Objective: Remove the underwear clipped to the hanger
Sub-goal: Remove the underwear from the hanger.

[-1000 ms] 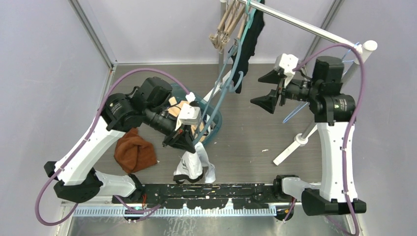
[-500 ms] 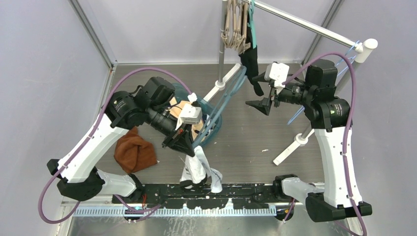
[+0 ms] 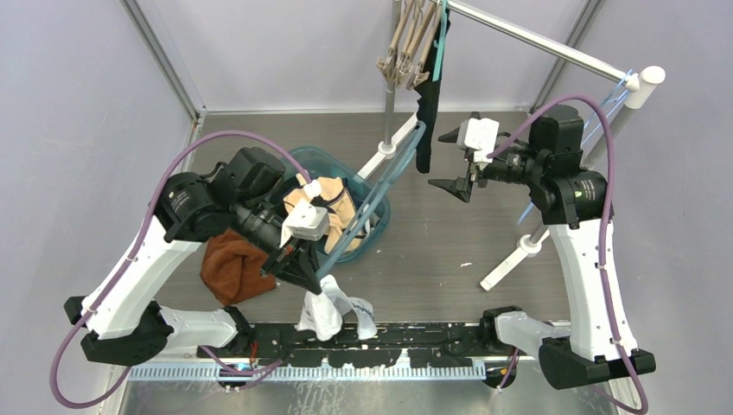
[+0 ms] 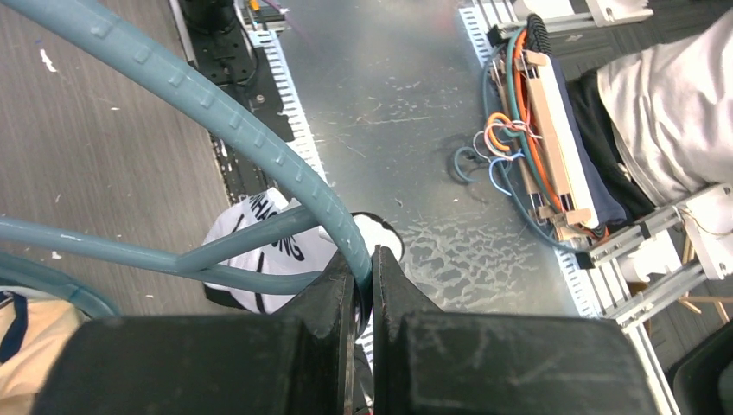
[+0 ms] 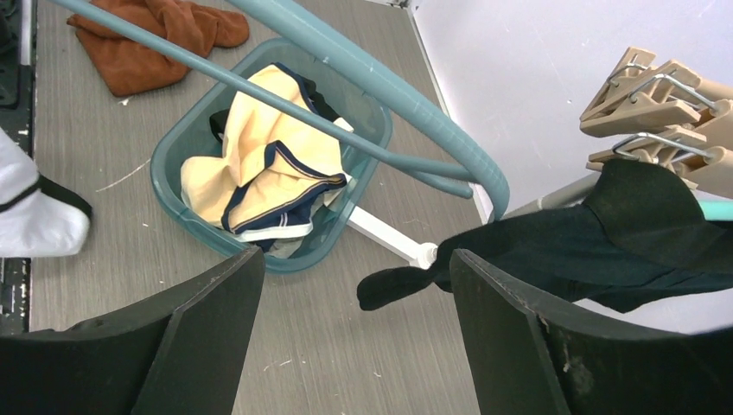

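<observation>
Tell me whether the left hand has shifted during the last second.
Yes. The left hand, shut on the teal hanger, moved nearer the brown cloth and the black base rail.

Both arms are the same build: white shells on the long sections, chunky black round joints and black base blocks. The left arm [image 3: 138, 264] at lower left and the right arm [image 3: 581, 268] on the right each have a purple cable [image 3: 207, 138] looping along the outside. A small white box [image 3: 304, 222] sits near each wrist, and the fingers [image 5: 207, 341] are matte black wedges, slightly scuffed.
</observation>
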Robot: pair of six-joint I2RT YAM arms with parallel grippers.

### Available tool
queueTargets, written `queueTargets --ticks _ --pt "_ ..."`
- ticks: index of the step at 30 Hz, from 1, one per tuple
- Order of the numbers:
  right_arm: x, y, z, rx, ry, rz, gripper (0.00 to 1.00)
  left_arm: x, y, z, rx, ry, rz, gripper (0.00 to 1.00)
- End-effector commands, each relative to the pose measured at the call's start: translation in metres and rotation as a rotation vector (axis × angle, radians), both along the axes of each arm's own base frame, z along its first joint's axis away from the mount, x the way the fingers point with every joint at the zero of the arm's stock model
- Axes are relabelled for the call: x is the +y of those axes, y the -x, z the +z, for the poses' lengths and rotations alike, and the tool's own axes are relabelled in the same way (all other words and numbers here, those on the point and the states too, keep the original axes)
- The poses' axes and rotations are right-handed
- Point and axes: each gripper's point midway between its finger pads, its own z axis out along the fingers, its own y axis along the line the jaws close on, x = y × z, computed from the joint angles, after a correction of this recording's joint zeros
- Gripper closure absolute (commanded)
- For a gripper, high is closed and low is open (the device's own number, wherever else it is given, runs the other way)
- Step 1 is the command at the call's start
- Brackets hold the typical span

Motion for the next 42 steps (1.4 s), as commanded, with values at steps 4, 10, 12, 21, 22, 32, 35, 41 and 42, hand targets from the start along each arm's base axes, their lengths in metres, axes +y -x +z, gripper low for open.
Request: queueTargets --ticks 4,10,12,21,22,32,35,41,42 --pt "0.012 0.002 0.012 -0.078 -0.002 0.058 0.15 0.002 0.016 0.008 0.048 0.052 -0.127 1.00" --pt "0.019 0.008 0.009 -0.074 0.017 0.096 0.18 -0.009 0.007 -0.001 0.085 0.020 -0.135 1.00" --pt "0.020 0.009 0.002 -0.059 0.035 0.109 0.24 -0.011 0.006 -0.001 0.088 0.020 -0.138 1.00" --pt "0.018 0.012 -0.031 -0.025 0.096 0.125 0.61 -0.013 0.004 -0.004 0.080 0.015 -0.159 1.00" --pt "0.017 0.012 -0.031 -0.032 0.097 0.121 0.66 -0.012 0.004 -0.005 0.078 0.011 -0.161 1.00" --pt "0.001 -0.002 -0.032 -0.059 0.143 -0.013 0.99 -0.018 -0.042 -0.026 -0.135 -0.072 -0.015 1.00" --pt "-0.007 -0.014 -0.034 -0.037 0.153 -0.098 0.99 -0.024 -0.078 -0.027 -0.220 -0.076 0.129 1.00" --pt "-0.012 -0.031 -0.031 -0.013 0.134 -0.185 0.99 -0.026 -0.127 -0.023 -0.294 -0.066 0.315 0.76" --pt "-0.012 -0.032 -0.030 -0.013 0.130 -0.190 0.99 -0.026 -0.131 -0.024 -0.294 -0.070 0.332 0.71"
